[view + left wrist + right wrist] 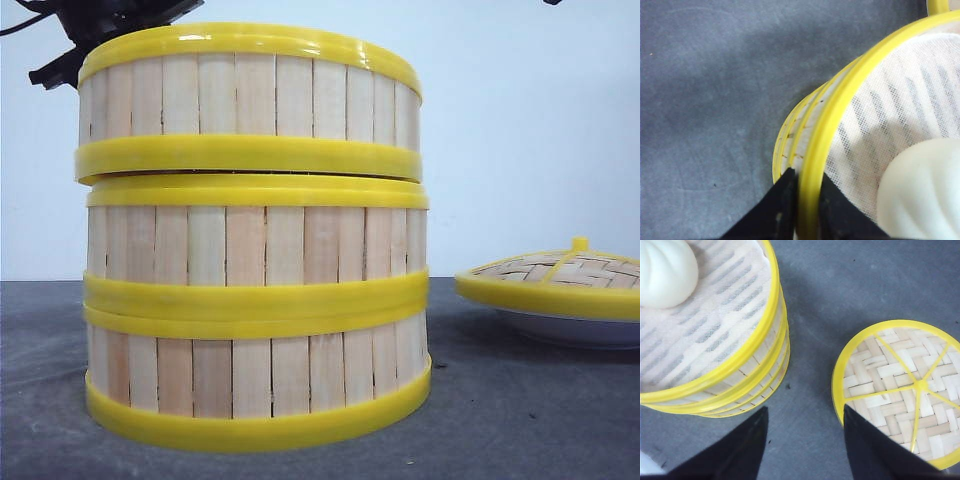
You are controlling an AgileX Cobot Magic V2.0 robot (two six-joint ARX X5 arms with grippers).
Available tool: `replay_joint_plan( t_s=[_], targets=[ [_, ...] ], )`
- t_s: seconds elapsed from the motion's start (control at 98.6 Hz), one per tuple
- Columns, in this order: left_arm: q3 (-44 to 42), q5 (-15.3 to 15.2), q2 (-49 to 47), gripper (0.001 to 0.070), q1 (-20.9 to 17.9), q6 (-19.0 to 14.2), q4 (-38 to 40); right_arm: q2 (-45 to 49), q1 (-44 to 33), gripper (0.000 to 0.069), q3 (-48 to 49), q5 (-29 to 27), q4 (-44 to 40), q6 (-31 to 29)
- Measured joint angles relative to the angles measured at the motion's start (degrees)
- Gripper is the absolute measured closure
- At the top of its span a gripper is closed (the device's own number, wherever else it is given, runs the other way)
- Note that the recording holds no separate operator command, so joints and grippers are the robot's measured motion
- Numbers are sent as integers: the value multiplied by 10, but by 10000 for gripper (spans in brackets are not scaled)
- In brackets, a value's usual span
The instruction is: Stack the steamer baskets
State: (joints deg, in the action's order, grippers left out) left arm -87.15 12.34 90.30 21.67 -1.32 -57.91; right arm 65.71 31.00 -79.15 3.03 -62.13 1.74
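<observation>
Three steamer baskets stand stacked in the front view: the top one (pixel 250 95), the middle one (pixel 255 245) and the bottom one (pixel 255 375). My left gripper (pixel 809 180) is shut on the top basket's yellow rim (pixel 850 95), one finger outside the wall and one inside. Its dark body shows behind the stack's upper left (pixel 90 35). A white bun (pixel 922 195) lies on the cloth liner inside that basket. My right gripper (pixel 805 412) hangs open and empty over bare table, between the stack (pixel 730 340) and the lid (pixel 900 385).
The woven lid (pixel 565 275) with its yellow rim and knob rests on a white plate (pixel 580 330) to the right of the stack. The table top (pixel 500 420) is dark grey. A pale wall rises behind.
</observation>
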Motion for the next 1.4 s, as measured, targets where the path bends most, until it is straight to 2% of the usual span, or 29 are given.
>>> replay_joint_plan(
  t_s=[0.375,1.177,1.258,1.4],
  targets=[
    [0,6,5,684,2,-2,-1,0,0,404,0,0,0,0],
    [0,-1,8,678,12,-9,0,0,0,404,0,0,0,0],
    [0,5,8,630,13,-11,0,0,0,404,0,0,0,0],
    [0,11,8,444,17,-11,0,0,0,404,0,0,0,0]
  ],
)
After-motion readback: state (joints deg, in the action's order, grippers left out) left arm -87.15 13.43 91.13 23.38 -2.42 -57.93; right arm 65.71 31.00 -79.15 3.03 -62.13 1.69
